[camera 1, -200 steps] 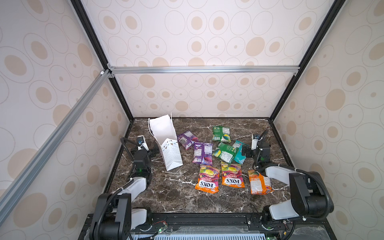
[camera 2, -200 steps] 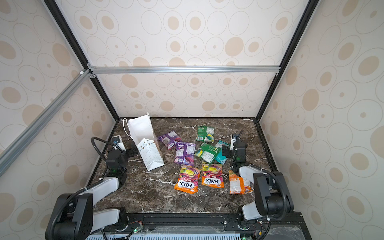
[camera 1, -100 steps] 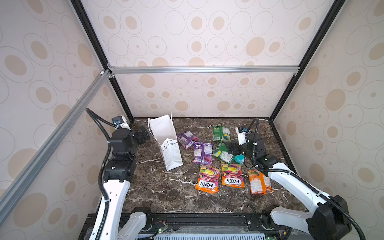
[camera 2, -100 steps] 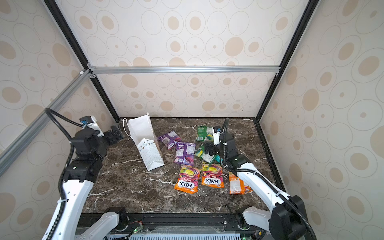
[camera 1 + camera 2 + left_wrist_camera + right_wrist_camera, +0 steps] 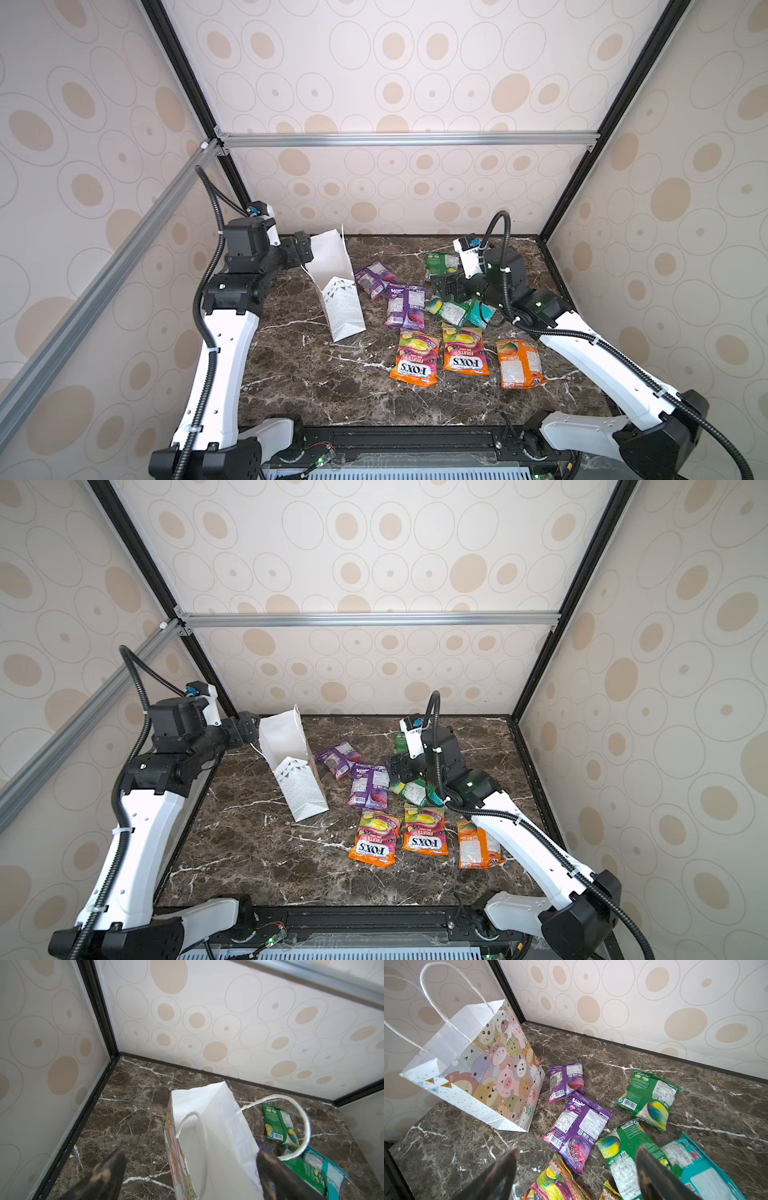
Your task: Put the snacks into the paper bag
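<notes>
The paper bag [image 5: 338, 291] [image 5: 297, 771] stands upright and open at the back left of the marble table. My left gripper [image 5: 305, 249] [image 5: 191, 1155] is open in the air short of the bag, and the bag's mouth [image 5: 218, 1126] lies ahead of its fingers. The snacks lie flat to the right of the bag: two purple packets [image 5: 405, 305] [image 5: 577, 1126], green ones [image 5: 440, 264] [image 5: 623, 1153], a teal one [image 5: 482, 313] and three orange ones [image 5: 415, 359]. My right gripper [image 5: 451, 289] [image 5: 577, 1151] hangs open over the green and teal packets, holding nothing.
Patterned walls with black frame posts close the table [image 5: 316, 374] on the left, back and right. The bag's cord handles [image 5: 301, 1126] stand up above its rim. A bare stretch of marble lies in front of the bag.
Both arms have risen from a low folded pose at the front. The left gripper has risen but is still short of the bag; the right has moved out over the green and teal packets.
</notes>
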You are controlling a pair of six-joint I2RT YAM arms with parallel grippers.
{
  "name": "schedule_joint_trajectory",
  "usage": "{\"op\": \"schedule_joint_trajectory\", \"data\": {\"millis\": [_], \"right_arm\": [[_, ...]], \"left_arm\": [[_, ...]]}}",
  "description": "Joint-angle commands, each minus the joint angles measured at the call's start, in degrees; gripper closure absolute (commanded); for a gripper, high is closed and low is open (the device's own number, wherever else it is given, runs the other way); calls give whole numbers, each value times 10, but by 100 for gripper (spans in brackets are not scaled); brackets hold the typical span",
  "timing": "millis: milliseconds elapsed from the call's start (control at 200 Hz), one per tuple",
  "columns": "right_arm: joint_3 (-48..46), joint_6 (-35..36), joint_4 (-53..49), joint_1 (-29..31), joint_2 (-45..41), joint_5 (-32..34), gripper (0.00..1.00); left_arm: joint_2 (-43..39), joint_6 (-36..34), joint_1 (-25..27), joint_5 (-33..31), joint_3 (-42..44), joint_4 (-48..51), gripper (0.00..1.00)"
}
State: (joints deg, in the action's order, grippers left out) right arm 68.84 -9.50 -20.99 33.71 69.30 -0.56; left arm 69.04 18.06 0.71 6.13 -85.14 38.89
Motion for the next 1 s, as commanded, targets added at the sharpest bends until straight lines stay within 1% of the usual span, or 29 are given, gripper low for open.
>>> {"op": "schedule_joint_trajectory", "data": {"millis": [0, 85, 195, 285, 410, 490, 550, 615, 720, 820, 835, 845, 865, 930, 995], "right_arm": [[11, 14, -66, 1, -26, 27, 9], [-3, 10, -63, 0, -39, 26, 9], [-28, 5, -48, 0, -52, 30, 9], [-38, 0, -47, 0, -54, 39, 9], [-38, -3, -52, 1, -46, 38, 9], [-33, -1, -60, 1, -43, 36, 10], [-33, -1, -61, 1, -44, 40, 10], [-34, -1, -61, 1, -47, 45, 10], [-38, -1, -62, 1, -50, 52, 10], [-41, -2, -63, 0, -51, 57, 10], [-41, -2, -63, 0, -51, 57, 10], [-41, -2, -63, 1, -51, 57, 10], [-42, -1, -62, 1, -50, 58, 10], [-44, -1, -63, 0, -48, 58, 10], [-44, -1, -64, 1, -46, 60, 10]], "left_arm": [[3, -27, 2, 16, -33, 46, 8], [10, -27, 2, 31, -25, 40, 12], [19, -29, 2, 43, -15, 36, 19], [23, -33, 3, 54, -12, 36, 28], [29, -40, 3, 59, -3, 29, 34], [35, -48, 3, 61, -2, 27, 40], [39, -51, 2, 62, -4, 26, 47], [39, -53, 2, 64, -4, 23, 51], [40, -54, 3, 72, -5, 17, 64], [41, -56, 2, 80, -6, 15, 80], [41, -57, 2, 82, -6, 15, 83], [42, -58, 3, 84, -6, 15, 87], [41, -59, 3, 86, -6, 15, 91], [44, -61, 3, 91, -8, 17, 97], [47, -63, 2, 102, -10, 17, 100]]}}
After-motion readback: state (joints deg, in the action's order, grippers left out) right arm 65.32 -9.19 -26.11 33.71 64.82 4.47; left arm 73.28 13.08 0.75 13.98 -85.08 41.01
